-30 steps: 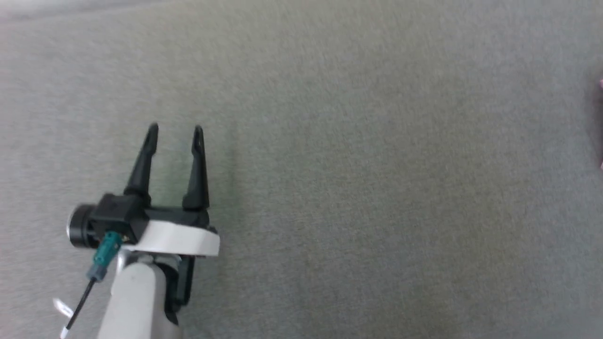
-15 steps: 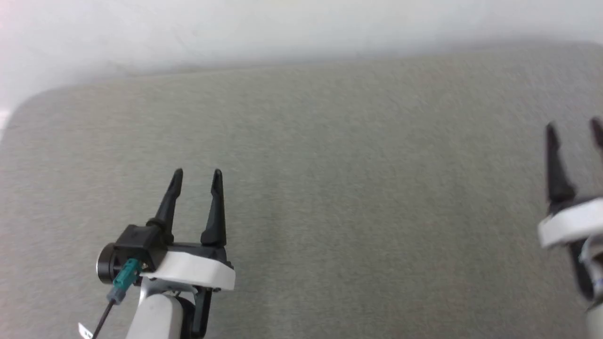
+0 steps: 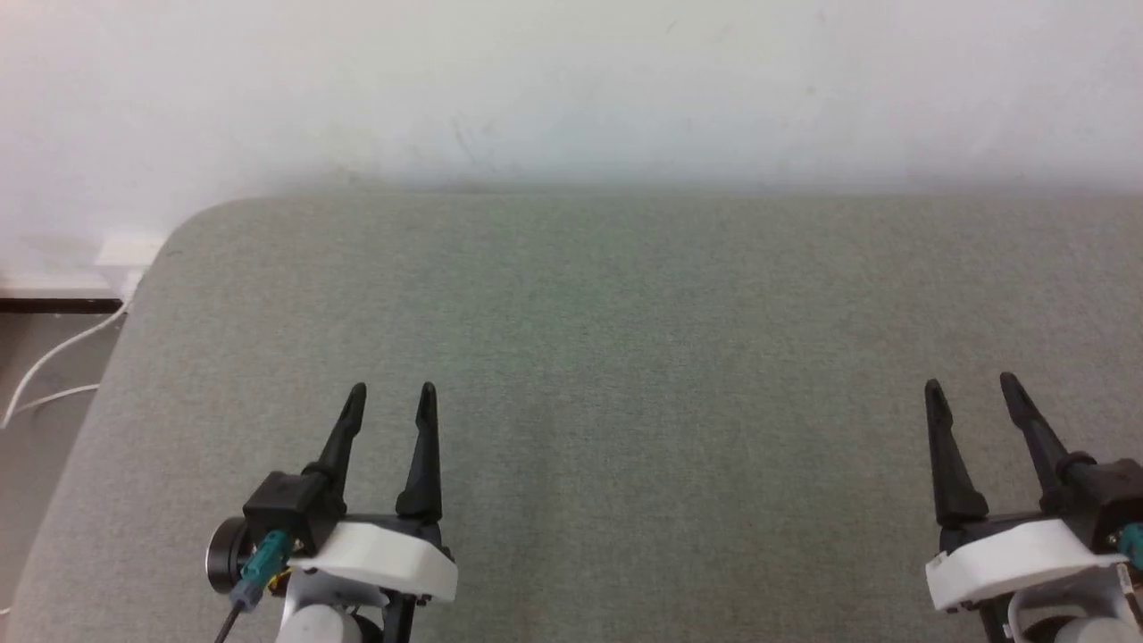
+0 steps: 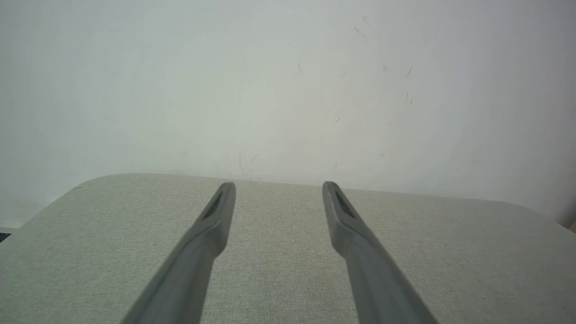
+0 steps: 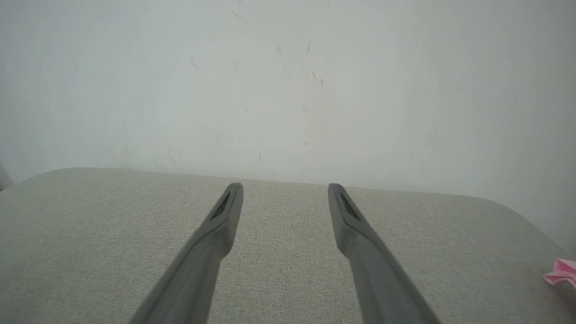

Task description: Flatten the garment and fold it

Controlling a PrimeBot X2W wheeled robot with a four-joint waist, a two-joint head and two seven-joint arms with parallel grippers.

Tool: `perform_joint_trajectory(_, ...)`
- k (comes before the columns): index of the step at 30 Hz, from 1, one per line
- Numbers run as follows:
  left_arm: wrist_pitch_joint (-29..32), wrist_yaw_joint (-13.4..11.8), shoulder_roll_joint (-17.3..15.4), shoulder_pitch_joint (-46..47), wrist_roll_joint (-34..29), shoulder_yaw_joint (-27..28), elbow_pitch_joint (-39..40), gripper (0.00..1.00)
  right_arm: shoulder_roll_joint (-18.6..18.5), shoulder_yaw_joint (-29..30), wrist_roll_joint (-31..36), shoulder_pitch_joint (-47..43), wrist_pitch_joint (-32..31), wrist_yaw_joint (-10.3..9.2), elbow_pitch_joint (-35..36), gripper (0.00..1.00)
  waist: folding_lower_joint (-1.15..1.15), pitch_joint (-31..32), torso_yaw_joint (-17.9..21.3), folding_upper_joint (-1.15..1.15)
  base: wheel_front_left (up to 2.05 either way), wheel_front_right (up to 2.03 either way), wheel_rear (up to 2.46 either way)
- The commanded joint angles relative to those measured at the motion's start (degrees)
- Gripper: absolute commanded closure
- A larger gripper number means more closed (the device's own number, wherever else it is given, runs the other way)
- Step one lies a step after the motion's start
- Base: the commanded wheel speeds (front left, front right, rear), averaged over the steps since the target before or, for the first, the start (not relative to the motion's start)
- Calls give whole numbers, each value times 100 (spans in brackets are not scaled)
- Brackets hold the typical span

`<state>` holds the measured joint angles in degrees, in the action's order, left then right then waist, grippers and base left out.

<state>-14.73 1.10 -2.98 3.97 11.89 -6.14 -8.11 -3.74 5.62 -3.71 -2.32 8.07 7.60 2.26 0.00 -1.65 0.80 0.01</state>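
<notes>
On grey pad (image 3: 625,357), pink garment (image 5: 561,272)

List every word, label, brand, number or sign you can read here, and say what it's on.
None. No readable text stands on the wall, the table, the left end effector, the right end effector, or the garment corner at the right wrist view's edge.

The tabletop (image 3: 625,339) stands against the wall (image 3: 571,89) behind it. The left tool (image 3: 393,389) hangs over its near left part and the right tool (image 3: 971,381) over its near right part, well apart, both pointing toward the wall. A corner of the garment (image 5: 560,272) lies on the tabletop, right of the right tool. A cable (image 3: 54,357) lies on the floor (image 3: 36,446) left of the tabletop.
</notes>
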Motion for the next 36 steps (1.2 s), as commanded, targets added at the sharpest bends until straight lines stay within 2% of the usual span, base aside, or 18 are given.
perform_joint_trajectory(1, -27, -42, 9, -77, 60, -8, -24, 0, 23, 8, 28, -56, -14, -11, 8, 0, 0, 101, -108, -1, 0, 0, 0)
perform_joint_trajectory(23, -27, -229, 10, -278, 213, -40, 9, 0, 85, -90, -39, -115, -23, -11, -191, 0, 0, 32, -126, -1, 0, 0, 0)
perform_joint_trajectory(24, 1, -176, 0, -189, 190, -32, -1, 100, 64, -74, 0, -124, -45, 0, -185, 100, 1, 32, -127, -1, 0, 0, 0)
perform_joint_trajectory(36, 21, -172, 0, -184, 179, -27, 2, 100, 60, -60, 6, -121, -54, 1, -185, 100, 1, 30, -124, -1, 0, 0, 0)
